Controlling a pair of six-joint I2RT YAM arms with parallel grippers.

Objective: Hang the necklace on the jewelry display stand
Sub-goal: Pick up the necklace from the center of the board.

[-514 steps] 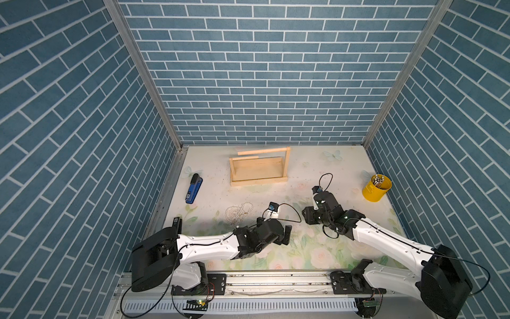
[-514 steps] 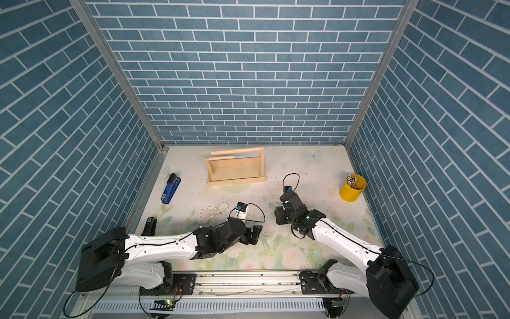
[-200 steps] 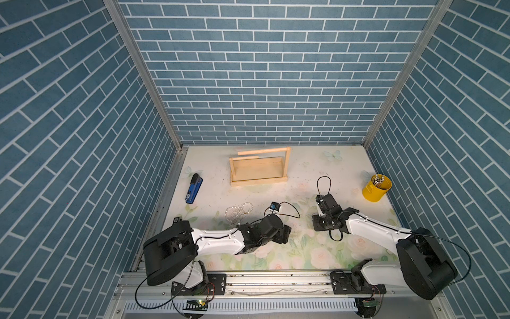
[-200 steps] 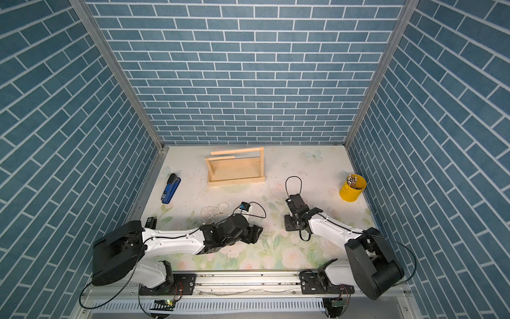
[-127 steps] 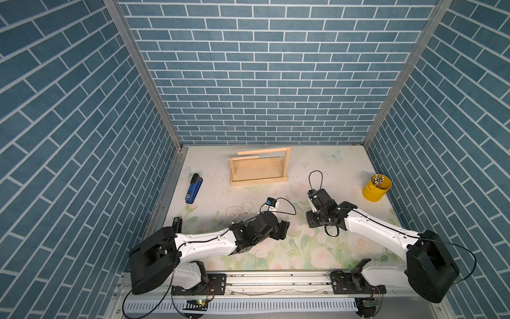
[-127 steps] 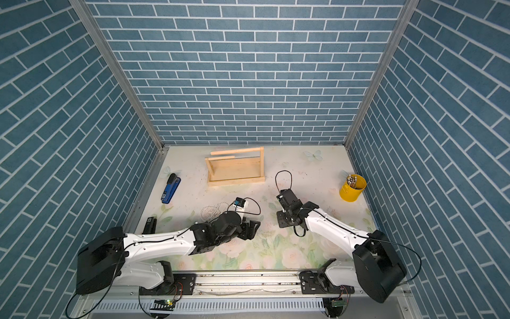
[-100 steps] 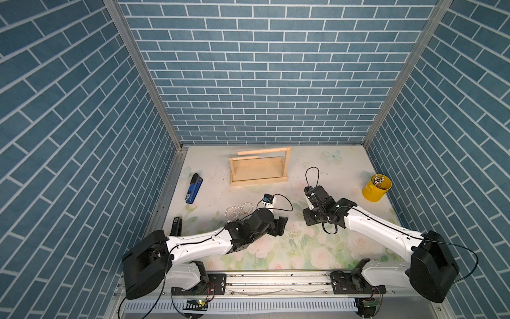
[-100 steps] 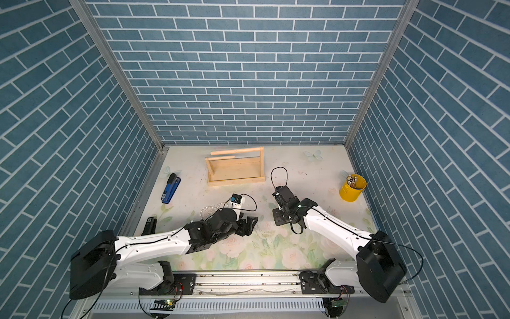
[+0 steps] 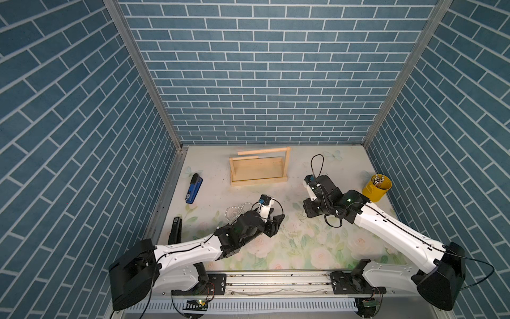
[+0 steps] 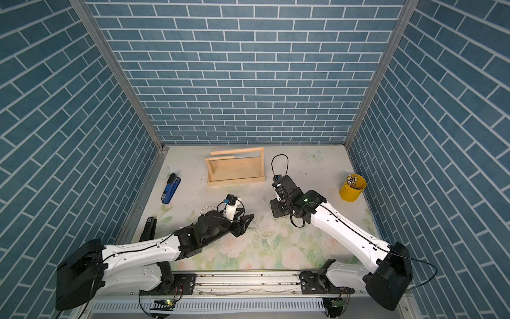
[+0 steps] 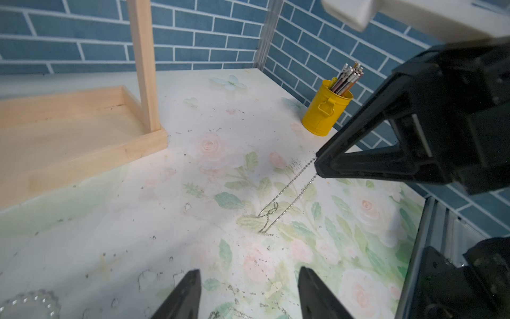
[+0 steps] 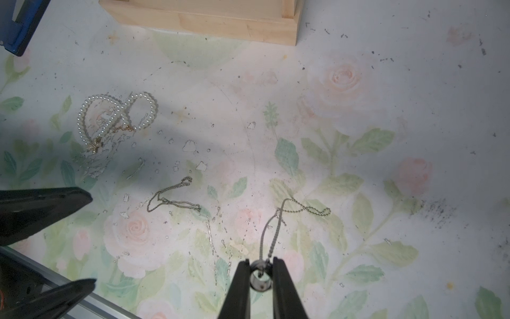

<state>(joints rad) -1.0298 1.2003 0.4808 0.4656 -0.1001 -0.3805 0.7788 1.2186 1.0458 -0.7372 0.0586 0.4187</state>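
Note:
My right gripper point(image 12: 259, 272) is shut on the ring pendant of the necklace point(image 12: 302, 210), a thin silver chain. The chain hangs from the jaws and its loop trails on the floral mat. In the left wrist view the same chain point(image 11: 287, 197) drops from the right gripper point(image 11: 320, 163) to the mat. My left gripper point(image 11: 248, 276) stands open well above the mat with nothing between its fingers; in both top views it point(image 9: 276, 225) point(image 10: 245, 225) sits left of the right gripper point(image 9: 311, 211) point(image 10: 277, 210). The jewelry display stand point(image 9: 259, 168) point(image 10: 234, 169) point(image 12: 220, 23), pale wood, stands at the back.
A pearl necklace point(image 12: 116, 116) point(image 9: 234, 211) and a second thin chain point(image 12: 171, 200) lie on the mat near the left gripper. A yellow cup of sticks point(image 9: 376, 187) point(image 11: 327, 107) stands at the right. A blue stapler point(image 9: 194, 188) and a black stapler point(image 9: 175, 229) lie at the left.
The right gripper has moved up and slightly back with the necklace in its jaws. The left arm has shifted a little farther back, and its jaws stand narrower than before.

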